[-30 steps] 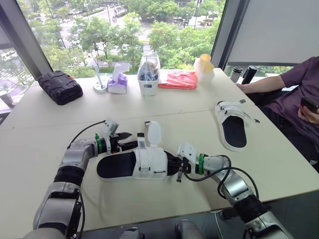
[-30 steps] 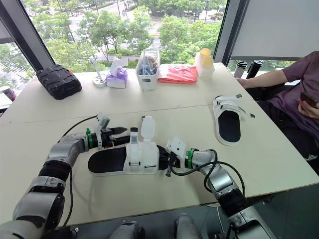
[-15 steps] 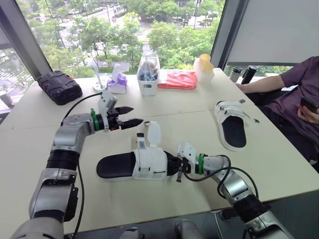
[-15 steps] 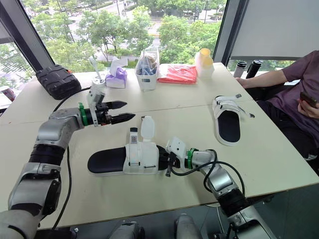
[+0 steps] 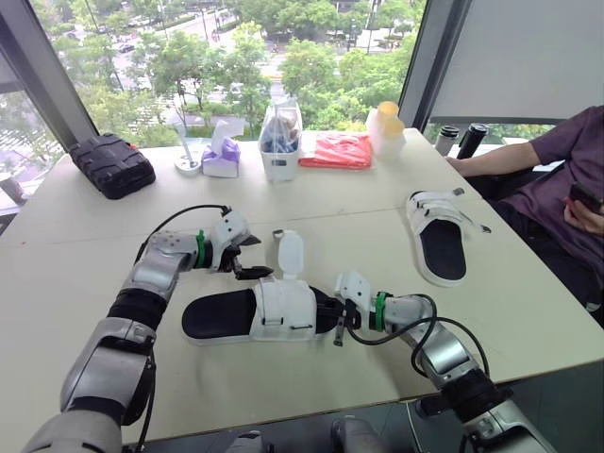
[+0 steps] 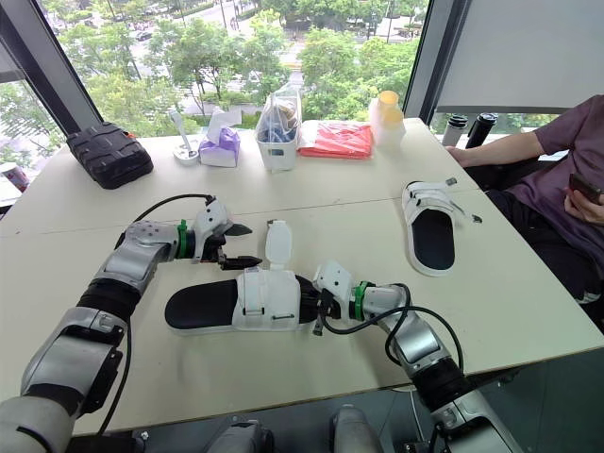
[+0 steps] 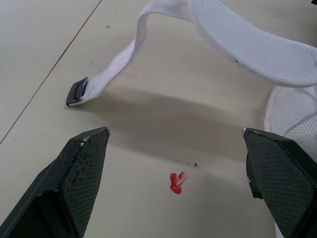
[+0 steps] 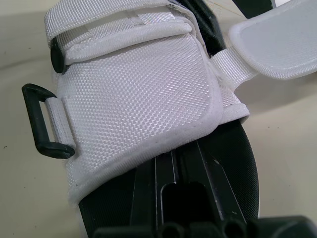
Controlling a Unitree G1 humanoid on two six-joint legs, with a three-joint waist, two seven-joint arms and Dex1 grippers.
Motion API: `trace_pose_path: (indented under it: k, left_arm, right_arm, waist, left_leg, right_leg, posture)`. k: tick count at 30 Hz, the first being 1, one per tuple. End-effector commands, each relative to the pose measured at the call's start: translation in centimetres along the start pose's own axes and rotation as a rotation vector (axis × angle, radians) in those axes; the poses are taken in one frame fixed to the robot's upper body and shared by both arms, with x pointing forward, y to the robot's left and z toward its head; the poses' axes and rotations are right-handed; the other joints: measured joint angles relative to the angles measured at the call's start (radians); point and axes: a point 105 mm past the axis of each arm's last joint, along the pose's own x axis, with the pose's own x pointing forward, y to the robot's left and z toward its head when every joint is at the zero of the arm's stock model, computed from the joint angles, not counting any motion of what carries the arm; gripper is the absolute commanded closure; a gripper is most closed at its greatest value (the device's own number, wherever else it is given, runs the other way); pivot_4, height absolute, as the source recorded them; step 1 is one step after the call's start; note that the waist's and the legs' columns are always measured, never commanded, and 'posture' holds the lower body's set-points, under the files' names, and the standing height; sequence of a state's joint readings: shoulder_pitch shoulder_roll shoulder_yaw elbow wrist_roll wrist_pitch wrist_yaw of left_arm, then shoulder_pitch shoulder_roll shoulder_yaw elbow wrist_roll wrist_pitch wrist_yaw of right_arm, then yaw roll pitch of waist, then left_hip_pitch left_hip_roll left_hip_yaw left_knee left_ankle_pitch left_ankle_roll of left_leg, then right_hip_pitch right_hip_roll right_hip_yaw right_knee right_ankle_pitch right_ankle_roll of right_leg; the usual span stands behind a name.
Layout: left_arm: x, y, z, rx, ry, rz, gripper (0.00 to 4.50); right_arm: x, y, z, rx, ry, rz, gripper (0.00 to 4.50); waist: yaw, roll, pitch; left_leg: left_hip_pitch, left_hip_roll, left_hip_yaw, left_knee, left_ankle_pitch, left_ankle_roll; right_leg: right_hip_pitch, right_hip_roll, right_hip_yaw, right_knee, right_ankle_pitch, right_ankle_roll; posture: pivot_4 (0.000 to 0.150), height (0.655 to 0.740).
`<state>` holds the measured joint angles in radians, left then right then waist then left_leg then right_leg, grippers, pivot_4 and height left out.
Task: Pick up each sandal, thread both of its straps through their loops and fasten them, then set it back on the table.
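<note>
The sandal [image 5: 226, 316] lies on the table [image 5: 85, 255], a strap [image 5: 291, 253] unthreaded. The left hand [image 5: 255, 257] hovers open just beside it. The right hand [image 5: 337, 319] is at the sandal's end; I cannot tell its grip. Next move, likely: pinch the strap and steer it to its loop [image 8: 33, 121].

This looks like an upper-floor office or meeting room. A broad pale desk [image 5: 528, 311], made of tops pushed together with a seam between them, stands against a tall dark-framed window [image 5: 170, 57] that looks down on treetops and a street. Beyond the left hand [image 5: 260, 257], along the window side, sits ordinary office clutter: a tissue box [image 5: 223, 159], a clear tub [image 5: 281, 151] and a black case [image 5: 113, 165]. Far off to that hand's right, a person [image 5: 557, 179] in a purple top sits at the desk's edge, holding a phone [image 5: 585, 196].
</note>
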<state>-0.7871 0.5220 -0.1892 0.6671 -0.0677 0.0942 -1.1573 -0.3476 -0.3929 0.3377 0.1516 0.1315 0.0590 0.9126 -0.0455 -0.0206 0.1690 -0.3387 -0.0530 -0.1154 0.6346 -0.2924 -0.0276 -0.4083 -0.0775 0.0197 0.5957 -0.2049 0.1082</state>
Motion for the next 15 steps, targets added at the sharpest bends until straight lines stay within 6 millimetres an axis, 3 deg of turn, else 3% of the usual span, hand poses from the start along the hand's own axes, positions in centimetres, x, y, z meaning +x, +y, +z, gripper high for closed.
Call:
trace_pose_path:
  k: [1, 4, 8, 12, 15]
  left_arm:
    - [-0.4, 0.4, 0.7, 0.025, -0.015, 0.005, 0.04]
    - [-0.8, 1.6, 1.4, 0.004, -0.053, 0.068, 0.04]
    - [-2.3, 4.7, 4.8, -0.141, -0.254, 0.197, 0.04]
    - [-3.1, 4.4, 7.1, -0.208, -0.364, 0.128, 0.04]
    - [-3.3, 4.0, 7.7, -0.257, -0.398, 0.101, 0.04]
  right_arm:
    - [-0.5, 1.4, -5.7, 0.110, 0.215, -0.001, 4.50]
    - [-0.4, 1.4, -5.7, 0.107, 0.215, 0.000, 4.50]
    - [-0.4, 1.4, -5.9, 0.099, 0.221, 0.005, 4.50]
    - [-0.1, 1.5, -5.6, 0.104, 0.204, 0.006, 4.50]
    - [0.0, 1.7, -5.4, 0.106, 0.196, 0.006, 4.50]
  waist:
    - [0.000, 0.000, 0.000]
    - [0.000, 0.000, 0.000]
    - [0.001, -0.002, 0.001]
    - [-0.003, -0.001, 0.000]
    - [-0.004, -0.001, 0.000]
  left_leg:
    - [0.000, 0.000, 0.000, 0.000, 0.000, 0.000]
    - [0.000, 0.000, 0.000, 0.000, 0.000, 0.000]
    - [-0.001, 0.000, -0.001, 0.000, 0.000, 0.000]
    - [0.000, 0.000, 0.000, -0.002, 0.000, 0.000]
    - [0.001, 0.000, 0.000, -0.003, 0.000, 0.000]
  right_leg:
    - [0.000, 0.000, 0.000, 0.000, 0.000, 0.000]
    - [0.000, 0.000, 0.000, 0.000, 0.000, 0.000]
    - [-0.001, 0.000, -0.001, 0.000, 0.001, 0.002]
    - [0.000, 0.000, -0.001, -0.001, 0.002, 0.004]
    - [-0.001, 0.000, 0.000, 0.000, 0.001, 0.003]
  posture:
    - [0.150, 0.7400]
    - [0.150, 0.7400]
    - [0.150, 0.7400]
    - [0.150, 0.7400]
    - [0.150, 0.7400]
